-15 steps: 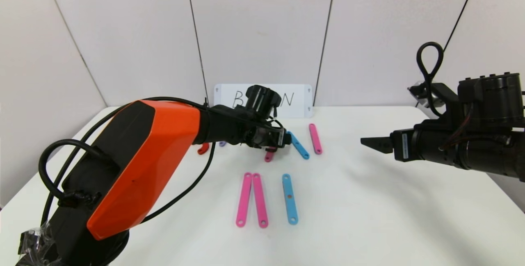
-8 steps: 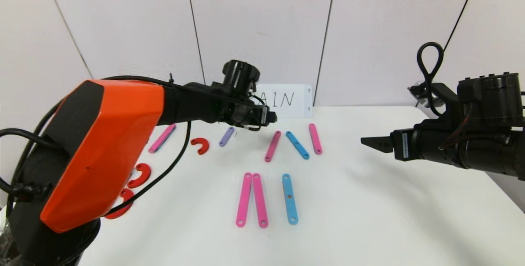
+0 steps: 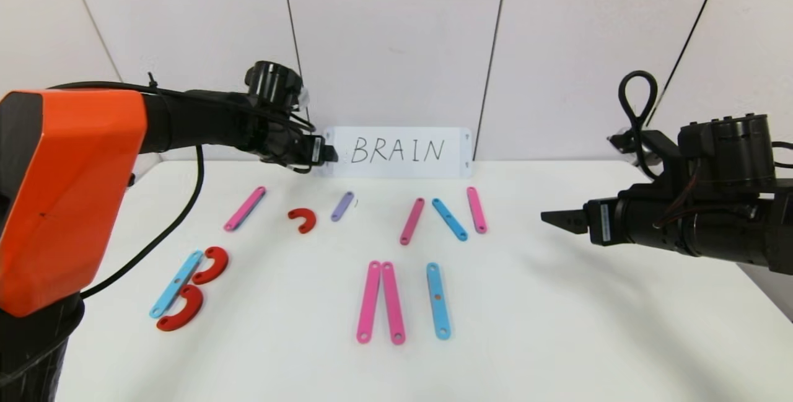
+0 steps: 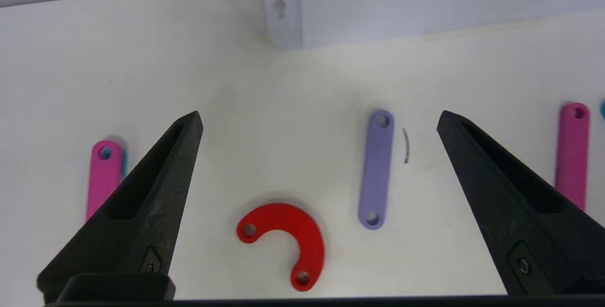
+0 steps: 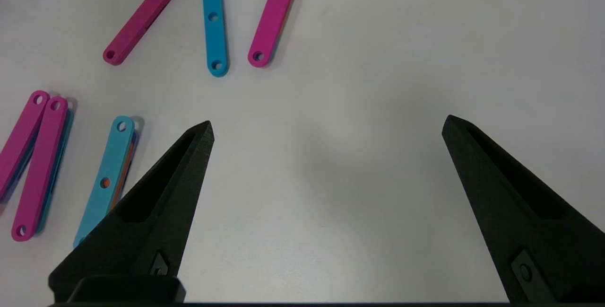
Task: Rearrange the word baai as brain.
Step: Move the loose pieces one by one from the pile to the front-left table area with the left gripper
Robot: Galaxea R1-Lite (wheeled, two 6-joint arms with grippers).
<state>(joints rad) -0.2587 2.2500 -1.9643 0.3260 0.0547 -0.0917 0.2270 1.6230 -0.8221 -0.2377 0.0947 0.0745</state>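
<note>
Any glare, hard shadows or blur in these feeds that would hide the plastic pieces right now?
Head view: even light, no glare, the red arc and the purple strip crisp. Left wrist view: both sharp, only thin soft shadows; the left gripper fingers dark but clear. Right wrist view: a faint broad shadow on the table near the right gripper; strips stay readable.

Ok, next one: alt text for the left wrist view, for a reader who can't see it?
The left claw hangs open and empty above a white table, framing a flat red plastic C-shaped arc and, beside it, apart, a short purple plastic strip with end holes. Long pink plastic strips show past each finger, and a white handwritten card stands beyond.
</note>
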